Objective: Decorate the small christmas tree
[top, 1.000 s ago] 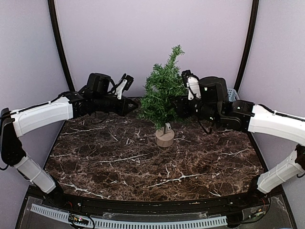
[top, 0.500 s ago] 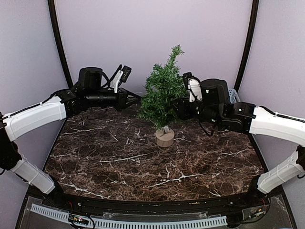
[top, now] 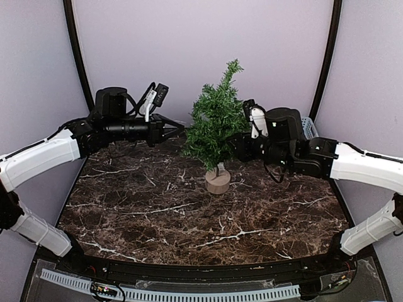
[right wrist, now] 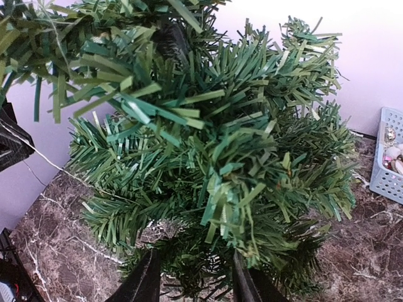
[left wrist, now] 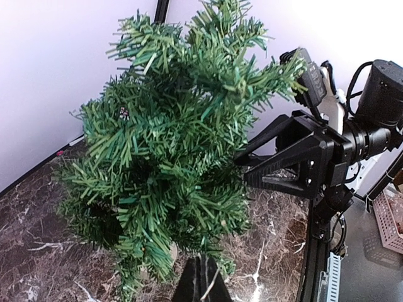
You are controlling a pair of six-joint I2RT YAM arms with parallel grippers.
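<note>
The small christmas tree (top: pixel 214 123) stands upright on its round wooden base (top: pixel 218 182) mid-table, and its bushy green branches (left wrist: pixel 170 138) fill both wrist views. My left gripper (top: pixel 181 128) points at the tree's left side, just short of the needles. It is shut (left wrist: pixel 200 274), and a thin pale wire (right wrist: pixel 38 157) runs from its tip into the branches. My right gripper (top: pixel 237 143) is at the tree's right side. It is open (right wrist: pixel 196 286), with lower branches (right wrist: pixel 201 251) between its two fingers. It also shows in the left wrist view (left wrist: pixel 241 166).
A small light-blue basket (top: pixel 307 126) holding ornaments (right wrist: pixel 391 151) sits at the back right, behind my right arm. The dark marble tabletop (top: pixel 189 214) is bounded by purple walls and black frame bars.
My left arm has risen and pulled back slightly to the left, its shut gripper now level with the tree's mid-height. My right arm has shifted only slightly at the tree's right side.
</note>
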